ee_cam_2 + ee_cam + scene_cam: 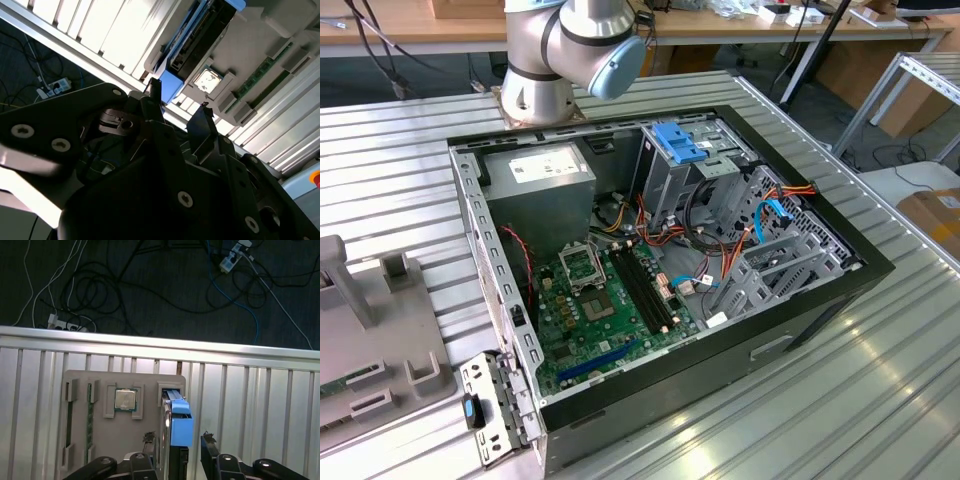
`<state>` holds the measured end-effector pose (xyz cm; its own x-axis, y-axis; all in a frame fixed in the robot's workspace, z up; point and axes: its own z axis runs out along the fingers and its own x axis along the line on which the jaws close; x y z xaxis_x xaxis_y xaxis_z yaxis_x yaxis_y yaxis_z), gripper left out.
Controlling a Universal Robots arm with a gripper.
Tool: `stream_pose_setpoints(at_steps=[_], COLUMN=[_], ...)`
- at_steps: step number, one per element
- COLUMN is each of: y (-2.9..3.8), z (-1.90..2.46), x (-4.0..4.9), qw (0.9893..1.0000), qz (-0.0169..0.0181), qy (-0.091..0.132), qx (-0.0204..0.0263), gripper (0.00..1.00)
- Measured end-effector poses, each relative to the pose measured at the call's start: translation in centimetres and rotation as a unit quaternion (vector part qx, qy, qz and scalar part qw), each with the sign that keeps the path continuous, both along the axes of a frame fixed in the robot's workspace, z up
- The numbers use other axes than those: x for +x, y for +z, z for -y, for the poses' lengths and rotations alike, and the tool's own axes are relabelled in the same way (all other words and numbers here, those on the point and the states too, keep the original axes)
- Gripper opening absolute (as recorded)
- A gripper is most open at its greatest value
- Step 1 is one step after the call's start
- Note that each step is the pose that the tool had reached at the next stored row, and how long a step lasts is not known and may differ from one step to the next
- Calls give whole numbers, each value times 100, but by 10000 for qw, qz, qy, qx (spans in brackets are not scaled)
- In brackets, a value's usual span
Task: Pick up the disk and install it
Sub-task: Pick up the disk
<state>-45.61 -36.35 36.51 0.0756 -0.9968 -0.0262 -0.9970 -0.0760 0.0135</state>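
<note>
Hovering at the grey plastic tray (125, 379), black gripper (178, 439) spread wide, clutching nothing. On edge in that tray's slot, between the 2 fingertips (208, 442): silver-grey metal disk (181, 430) in bright blue carrier.

One disk (181, 430), one processor chip (125, 400), one grey holder tray (125, 440), one open computer case (670, 395).
</note>
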Motion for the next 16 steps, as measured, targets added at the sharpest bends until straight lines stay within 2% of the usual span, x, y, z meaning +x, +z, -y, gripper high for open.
stream_pose_setpoints(at_steps=[1,16], y=[-20,-47], z=[0,0], x=[0,0], qw=[10000,10000], qz=[1,1], qy=[0,0], qx=[0,1], gripper=[48,48])
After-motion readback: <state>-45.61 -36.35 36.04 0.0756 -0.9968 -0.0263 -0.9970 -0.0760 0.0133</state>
